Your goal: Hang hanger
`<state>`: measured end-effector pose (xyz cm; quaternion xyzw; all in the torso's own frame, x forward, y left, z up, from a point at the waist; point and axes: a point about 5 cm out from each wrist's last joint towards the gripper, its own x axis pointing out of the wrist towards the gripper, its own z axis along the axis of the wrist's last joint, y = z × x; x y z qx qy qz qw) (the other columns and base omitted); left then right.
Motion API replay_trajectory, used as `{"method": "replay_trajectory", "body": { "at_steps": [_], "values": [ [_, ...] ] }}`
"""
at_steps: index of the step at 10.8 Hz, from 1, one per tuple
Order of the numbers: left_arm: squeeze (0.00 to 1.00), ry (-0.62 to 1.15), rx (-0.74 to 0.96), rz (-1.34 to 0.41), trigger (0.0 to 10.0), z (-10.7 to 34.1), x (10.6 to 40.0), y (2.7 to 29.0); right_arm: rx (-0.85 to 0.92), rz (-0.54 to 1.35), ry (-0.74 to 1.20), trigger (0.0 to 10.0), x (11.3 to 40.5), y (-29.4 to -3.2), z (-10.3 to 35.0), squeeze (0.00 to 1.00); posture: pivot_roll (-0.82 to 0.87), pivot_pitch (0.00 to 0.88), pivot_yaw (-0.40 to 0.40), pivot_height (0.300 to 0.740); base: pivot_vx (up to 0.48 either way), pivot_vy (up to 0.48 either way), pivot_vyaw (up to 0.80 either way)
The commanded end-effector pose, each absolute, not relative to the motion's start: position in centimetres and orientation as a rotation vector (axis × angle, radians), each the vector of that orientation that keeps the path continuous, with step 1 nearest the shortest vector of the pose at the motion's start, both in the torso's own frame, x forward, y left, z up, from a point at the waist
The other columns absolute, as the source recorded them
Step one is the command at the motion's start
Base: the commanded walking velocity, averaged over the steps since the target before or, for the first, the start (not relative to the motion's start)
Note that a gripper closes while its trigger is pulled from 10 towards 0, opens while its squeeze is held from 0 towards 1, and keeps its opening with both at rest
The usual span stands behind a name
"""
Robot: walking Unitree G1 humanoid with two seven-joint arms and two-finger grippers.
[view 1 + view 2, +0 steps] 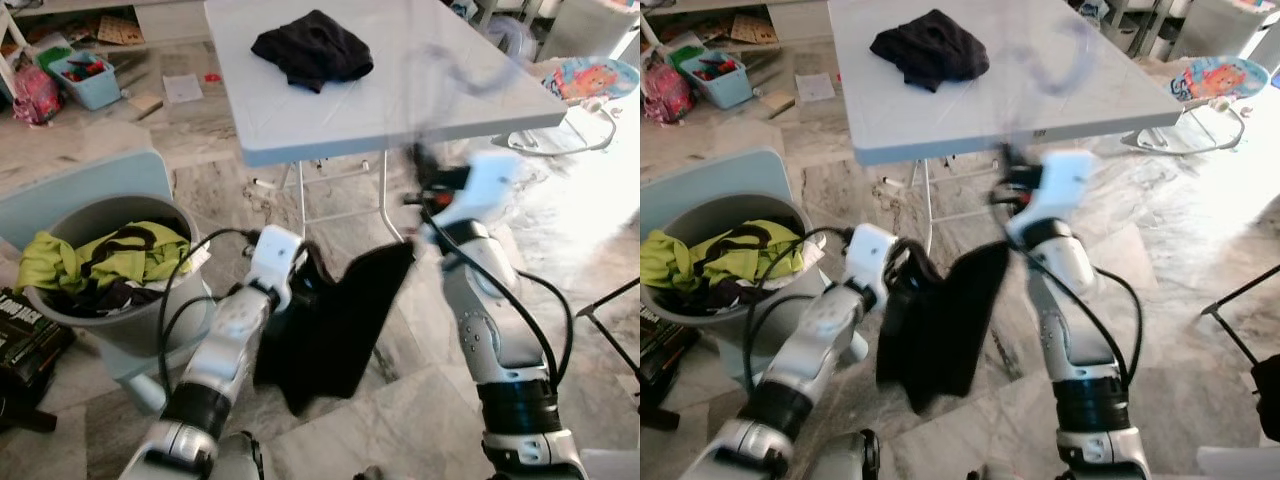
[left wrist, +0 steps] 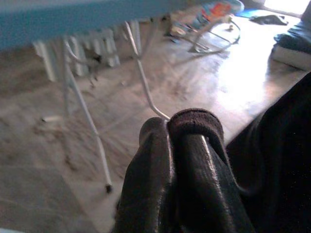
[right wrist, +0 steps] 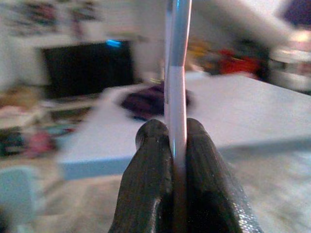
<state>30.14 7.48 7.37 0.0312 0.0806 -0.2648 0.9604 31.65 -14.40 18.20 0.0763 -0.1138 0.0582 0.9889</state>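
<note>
Pinching a thin, light, stiff hanger (image 3: 176, 73) between pressed-together right jaws (image 3: 179, 141), its blurred hook rising above them toward the worktop (image 1: 400, 110), while gripping soft, limp black cloth (image 1: 340, 320) in closed left jaws (image 2: 187, 128) below; likely slippery, best gripped low.

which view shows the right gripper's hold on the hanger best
The right wrist view: the right gripper has both fingers pressed on the pale hanger bar, close and centred. In the eye views the hanger is a faint motion-blurred streak above the raised gripper. The left wrist view shows the left gripper pinching the black garment.
</note>
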Motion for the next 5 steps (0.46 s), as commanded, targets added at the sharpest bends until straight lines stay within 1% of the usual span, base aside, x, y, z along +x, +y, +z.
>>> {"method": "replay_trajectory", "body": {
  "at_steps": [1,2,3,4,5],
  "values": [
    [0.0,0.163,0.017,-0.594,0.0,7.7,29.7,6.2,0.188,0.108,-0.281,10.0,32.0,-14.2,19.1,0.0,-0.06,0.045,-0.049,0.74,0.0,0.0,0.0],
    [0.0,0.143,-0.004,-0.644,0.0,8.4,29.4,4.8,0.365,0.009,-0.182,10.0,32.7,-14.0,16.5,0.0,-0.05,0.044,-0.046,0.74,0.0,0.0,0.0],
    [0.0,0.13,-0.005,-0.641,0.0,8.9,29.6,4.4,0.61,-0.069,-0.085,10.0,32.8,-13.9,14.8,0.0,-0.04,0.043,-0.047,0.74,0.0,0.0,0.0],
    [0.0,0.136,0.016,-0.627,0.0,8.8,29.8,4.6,0.687,-0.045,-0.076,10.0,32.8,-12.9,14.7,0.0,-0.03,0.044,-0.045,0.74,0.0,0.0,0.0],
    [0.0,0.156,0.051,-0.578,0.0,8.4,30.3,5.2,0.8,0.064,-0.097,10.0,32.8,-10.7,16.5,0.0,-0.05,0.044,-0.042,0.74,0.0,0.0,0.0]
  ]
}}
